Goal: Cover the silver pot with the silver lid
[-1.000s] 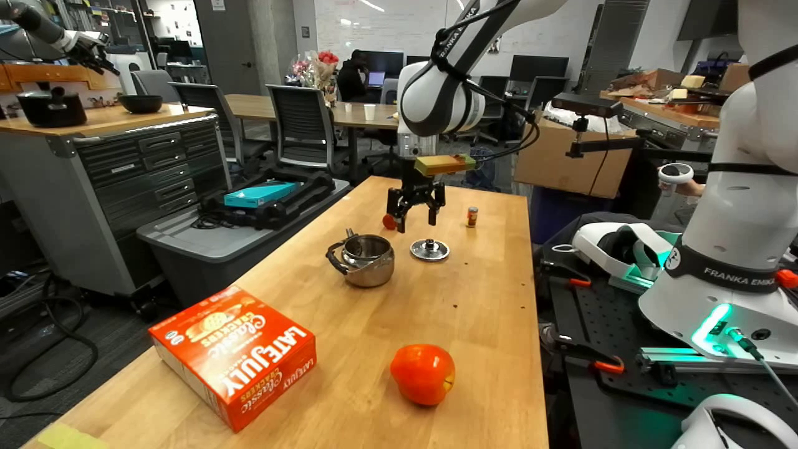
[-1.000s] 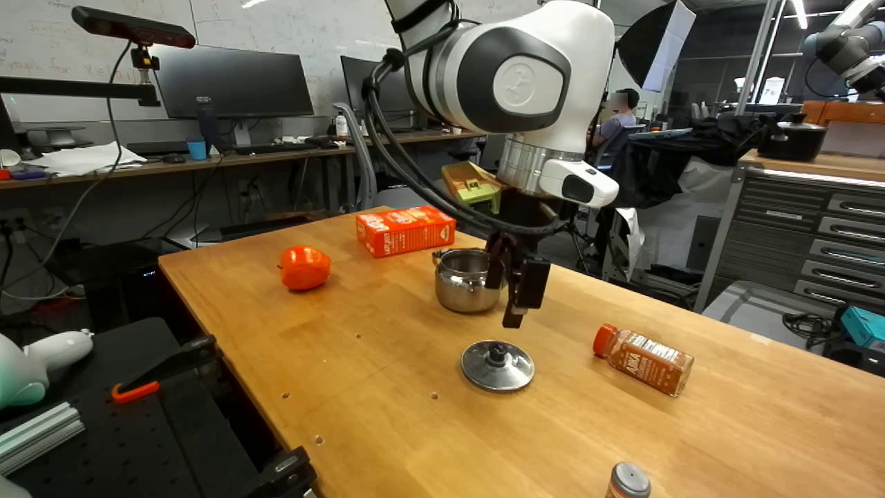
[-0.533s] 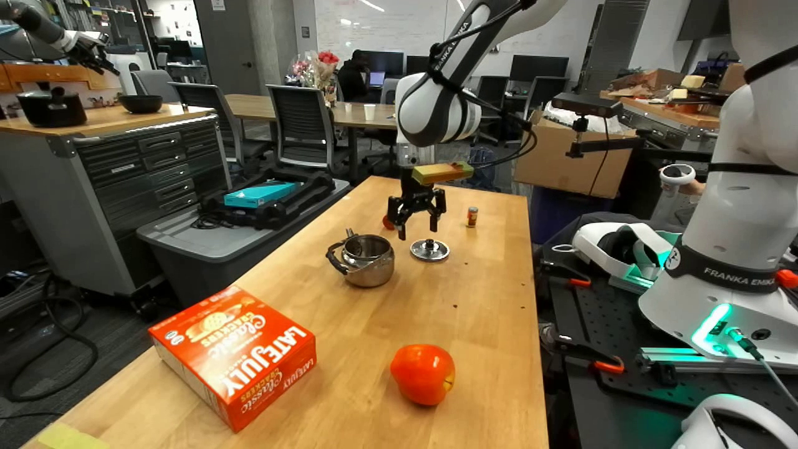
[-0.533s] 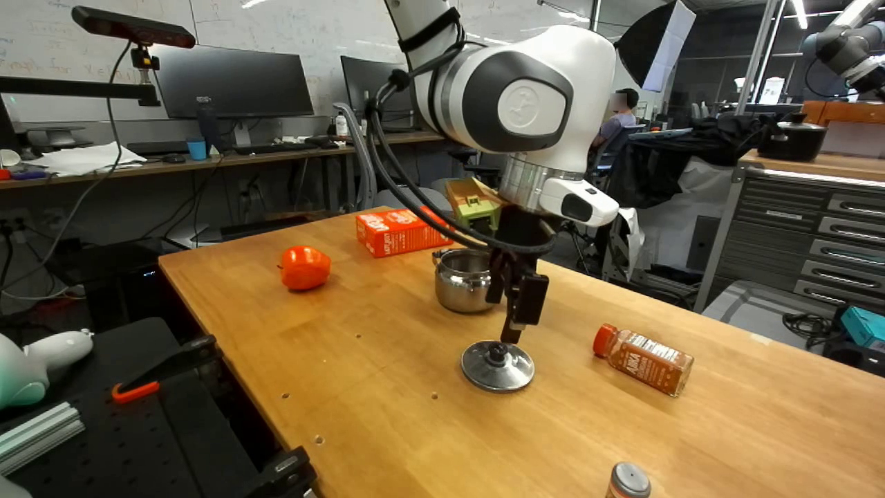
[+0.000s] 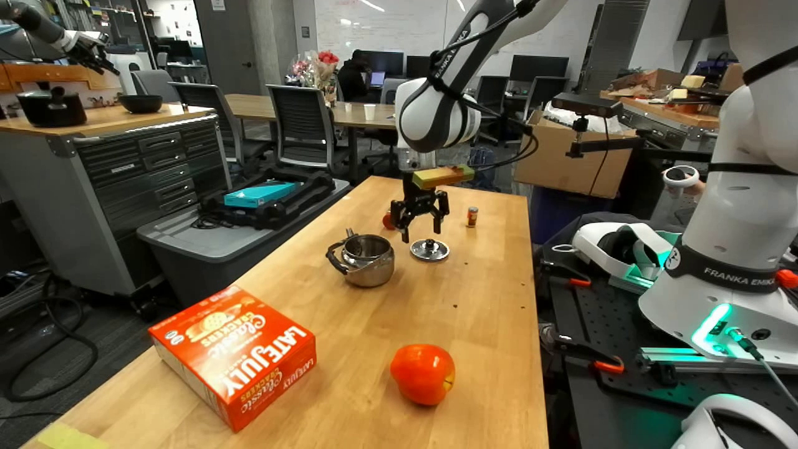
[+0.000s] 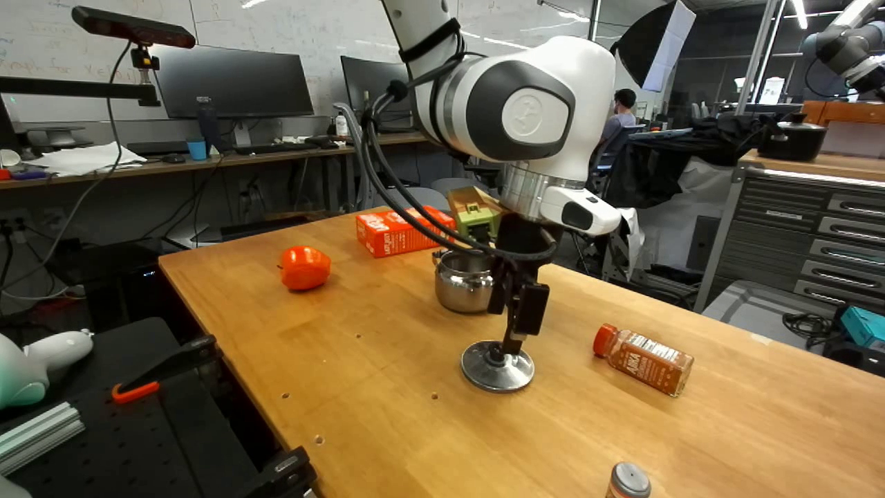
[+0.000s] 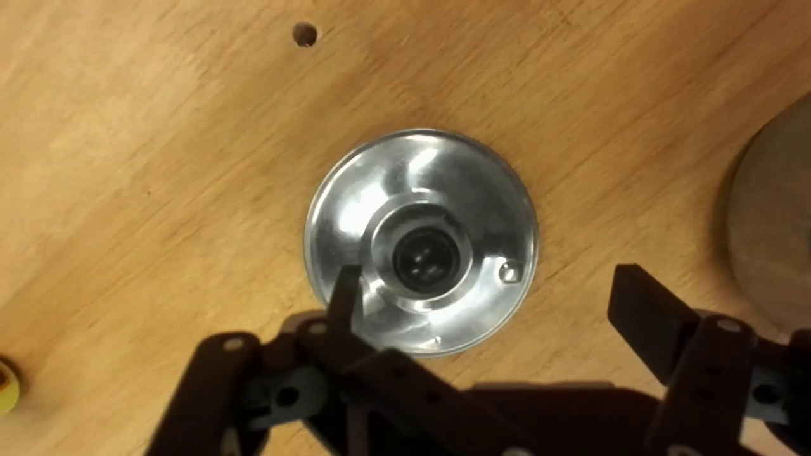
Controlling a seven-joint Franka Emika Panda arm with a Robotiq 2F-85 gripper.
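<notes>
The jaws are standing wide and holding nothing. They're dropping — in both exterior views they're sitting lower than a second ago, now right down by the silver lid (image 7: 421,242). In the wrist view one jaw is overlapping the lid near its dark knob (image 7: 426,261); the other is hanging beyond the edge, over the desk (image 7: 570,190). Can't tell whether anything is touching metal. The lid isn't shifting: it's lying flat on the desk, knob up. The silver pot (image 5: 371,273) isn't moving either — standing upright near the lid, uncovered. So the approach is finishing, by my read; grasp and transfer are still pending. The next move is probably calling for centring over the knob, then squeezing. Closing off-centre is risking a lid shoved sideways or tipped. Further out, a spice bottle (image 6: 644,361) is lying on its side, apart from the lid; a cracker box (image 5: 234,355) and a round red thing (image 5: 424,374) are sitting farther off, apart from pot and lid.
</notes>
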